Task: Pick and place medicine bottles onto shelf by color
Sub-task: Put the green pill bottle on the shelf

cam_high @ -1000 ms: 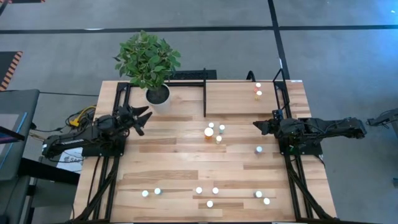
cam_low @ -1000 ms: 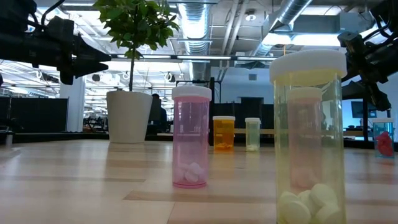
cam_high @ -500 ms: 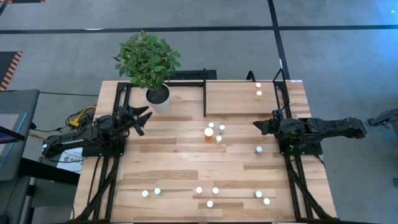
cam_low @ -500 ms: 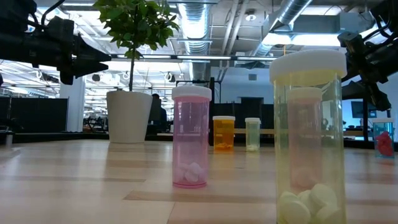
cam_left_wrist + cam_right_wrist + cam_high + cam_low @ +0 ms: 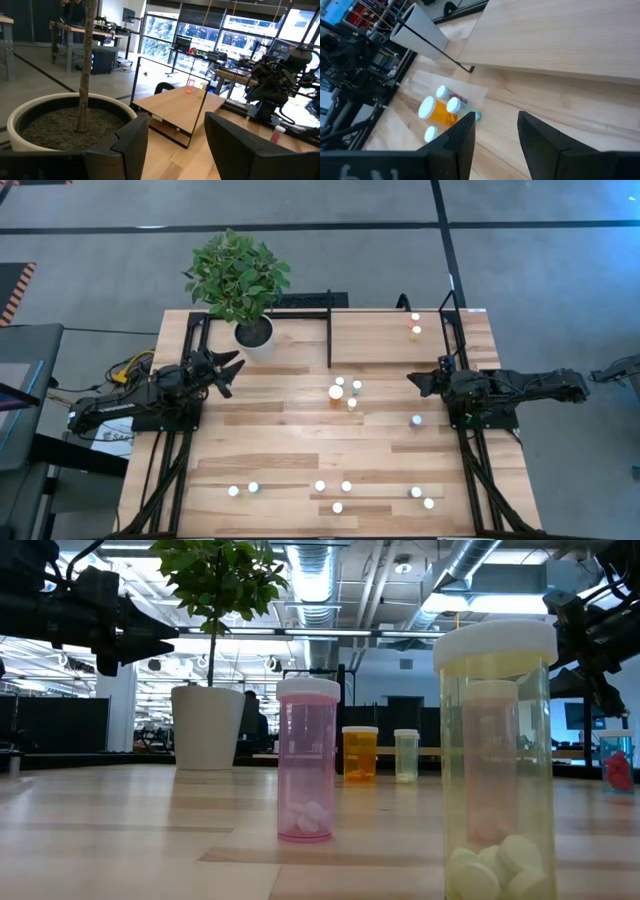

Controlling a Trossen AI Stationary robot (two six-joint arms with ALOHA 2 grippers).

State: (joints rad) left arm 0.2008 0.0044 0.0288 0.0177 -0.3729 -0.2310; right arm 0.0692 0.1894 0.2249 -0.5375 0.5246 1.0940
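- The worktop (image 5: 260,430) carries the shelf (image 5: 385,335) at its far right; two medicine bottles (image 5: 415,325) already stand in the shelf's far right corner.
- The plant pot (image 5: 254,332) stands far left, just ahead of the left gripper (image 5: 228,370); keep that arm clear of it.
- Both arms hover at the worktop's sides. The left gripper's jaws stand partly open with nothing between them.
- The right gripper (image 5: 415,383) is likewise partly open and empty, near the shelf's near edge.
- A middle cluster (image 5: 344,392) holds the larger orange bottle (image 5: 437,111) with smaller ones touching or just beside it; more stand along the near edge (image 5: 335,490).
- My judgement: take an outlying bottle first, such as the lone bottle (image 5: 416,420) near the right arm, descending squarely over its cap to avoid toppling neighbours.
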